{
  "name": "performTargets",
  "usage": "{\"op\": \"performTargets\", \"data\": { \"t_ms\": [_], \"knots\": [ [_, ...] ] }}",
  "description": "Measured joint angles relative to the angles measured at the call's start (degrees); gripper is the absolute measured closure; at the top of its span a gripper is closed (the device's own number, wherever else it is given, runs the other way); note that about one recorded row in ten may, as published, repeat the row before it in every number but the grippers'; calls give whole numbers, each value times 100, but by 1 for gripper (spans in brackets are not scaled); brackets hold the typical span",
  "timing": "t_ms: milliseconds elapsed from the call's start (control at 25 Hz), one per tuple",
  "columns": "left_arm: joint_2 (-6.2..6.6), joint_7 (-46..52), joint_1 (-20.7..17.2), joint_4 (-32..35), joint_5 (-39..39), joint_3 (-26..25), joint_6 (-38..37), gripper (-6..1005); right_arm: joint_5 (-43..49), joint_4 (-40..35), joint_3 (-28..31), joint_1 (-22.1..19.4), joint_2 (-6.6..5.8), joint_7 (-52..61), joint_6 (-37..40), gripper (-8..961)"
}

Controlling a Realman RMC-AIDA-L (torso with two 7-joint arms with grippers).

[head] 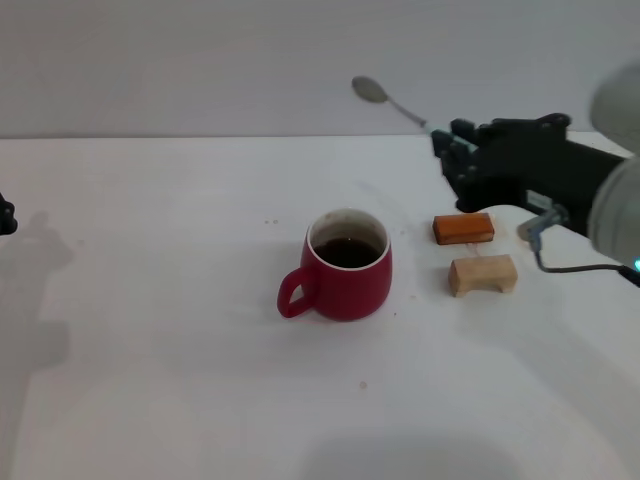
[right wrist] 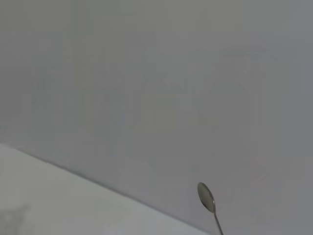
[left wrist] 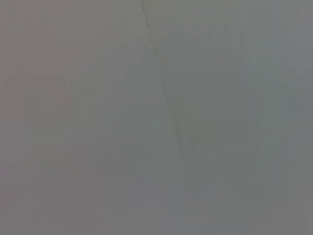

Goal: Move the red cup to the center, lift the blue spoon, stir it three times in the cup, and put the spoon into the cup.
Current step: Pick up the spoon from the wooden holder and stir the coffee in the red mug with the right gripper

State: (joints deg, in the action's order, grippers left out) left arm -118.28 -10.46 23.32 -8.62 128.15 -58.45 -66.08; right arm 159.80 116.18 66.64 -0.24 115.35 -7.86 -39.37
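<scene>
The red cup [head: 343, 268] stands near the middle of the white table [head: 150, 300], handle toward the robot's left, with dark liquid inside. My right gripper [head: 448, 145] is raised to the right of and beyond the cup, shut on the blue spoon [head: 390, 101]. The spoon's grey metal bowl sticks up and to the left of the gripper, well above the table; its handle is hidden in the fingers. The right wrist view shows the spoon [right wrist: 208, 200] bowl and neck against the wall, and some of the white table top. My left gripper barely shows at the head view's left edge.
Two wooden blocks lie to the right of the cup under my right arm: an orange-brown block [head: 463, 228] and a pale block [head: 483, 274] nearer the front. The left wrist view shows only grey wall.
</scene>
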Motion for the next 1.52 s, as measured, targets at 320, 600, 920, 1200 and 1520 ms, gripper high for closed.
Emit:
{"op": "performTargets", "data": {
  "t_ms": [320,600,920,1200,1520],
  "knots": [
    [15,-7,6,24,-1,-16,-15,995,-617,-42,648,609,322,-460,-1204,819],
    [17,-9,37,37,-1,-27,1,994,-776,-96,993,1068,336,-420,-2009,820],
    [25,-9,72,45,1,-27,1,994,-919,-147,1420,1649,340,-359,-3036,819],
    [25,-14,94,45,16,-26,-15,995,-1131,-510,1793,2218,327,-403,-3678,820],
    [26,-18,144,44,20,-26,-2,994,-1468,-1279,2228,2810,322,-537,-4045,819]
  ]
}}
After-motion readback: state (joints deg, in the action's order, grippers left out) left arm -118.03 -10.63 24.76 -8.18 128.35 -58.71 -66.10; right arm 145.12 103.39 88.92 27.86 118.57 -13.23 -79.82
